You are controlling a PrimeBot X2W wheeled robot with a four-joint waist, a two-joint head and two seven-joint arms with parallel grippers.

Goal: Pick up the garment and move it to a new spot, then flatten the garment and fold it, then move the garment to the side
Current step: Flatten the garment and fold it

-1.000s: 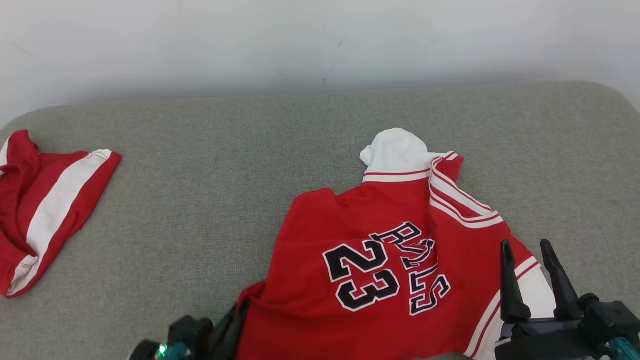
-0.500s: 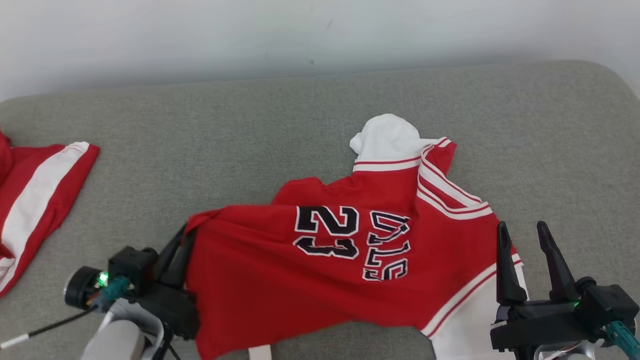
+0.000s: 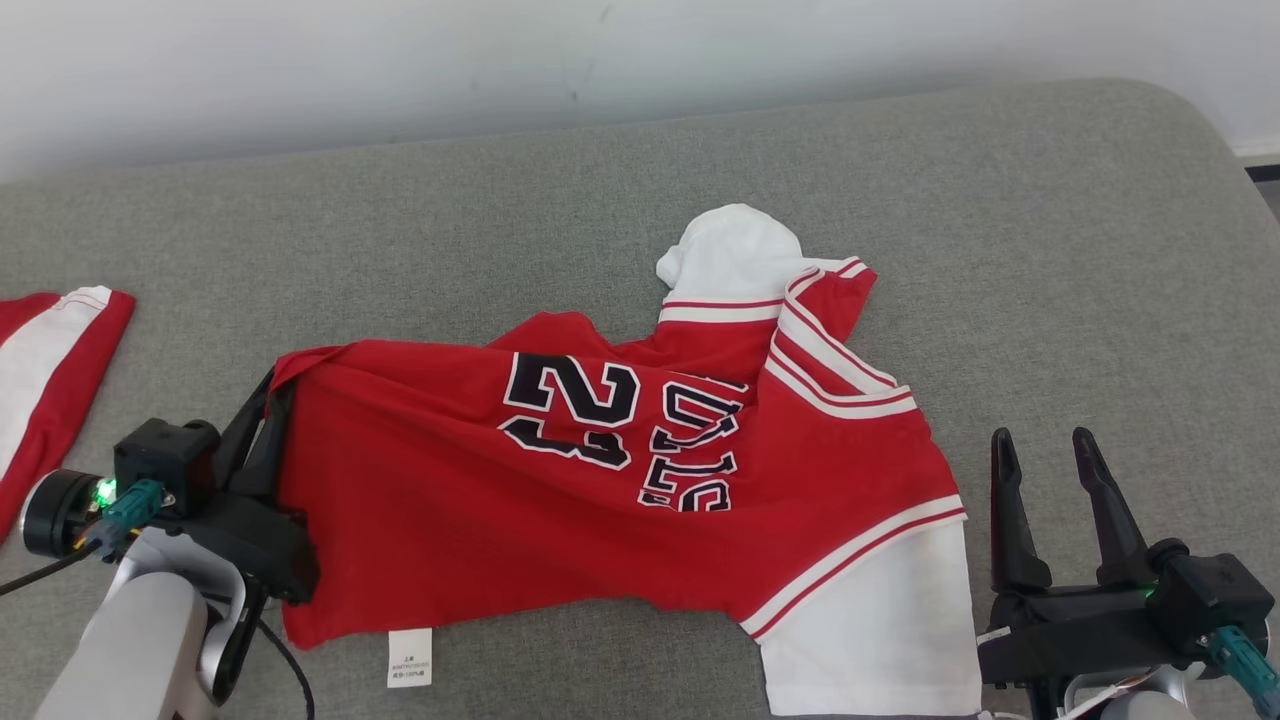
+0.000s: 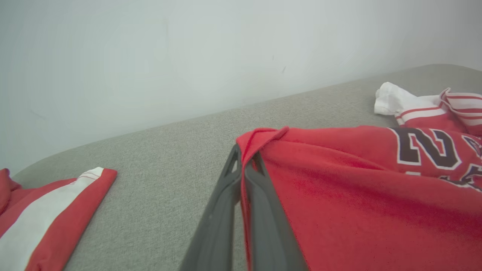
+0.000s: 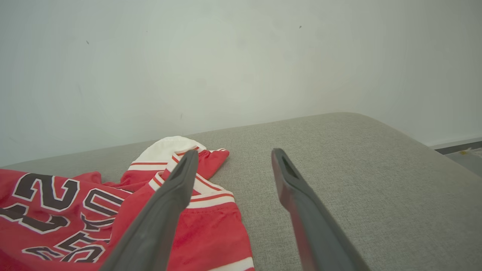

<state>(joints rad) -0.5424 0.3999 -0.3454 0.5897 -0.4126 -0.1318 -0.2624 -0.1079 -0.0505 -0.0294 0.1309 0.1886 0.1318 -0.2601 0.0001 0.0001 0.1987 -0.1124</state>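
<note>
The garment (image 3: 480, 500) is a red jersey with white sleeves, black number 23 and lettering, lying rumpled across the grey cushion (image 3: 500, 220). My left gripper (image 3: 268, 392) is shut on the garment's left corner, with the cloth stretched from it toward the right. In the left wrist view the fingers (image 4: 226, 210) pinch the red hem of the garment (image 4: 357, 195). My right gripper (image 3: 1040, 450) stands open just right of the garment's white sleeve, holding nothing. The right wrist view shows its fingers (image 5: 169, 203) spread apart, the left one in front of the garment (image 5: 207, 226).
A second red and white garment (image 3: 50, 370) lies at the cushion's far left edge, also seen as the striped cloth (image 4: 45, 214). A pale wall (image 3: 400, 60) runs behind the cushion. The cushion's right end drops to a floor (image 5: 463, 152).
My left gripper has pulled the garment's corner leftward, spreading the jersey wider across the cushion. The head camera has shifted too. The right gripper stays open near the sleeve.
</note>
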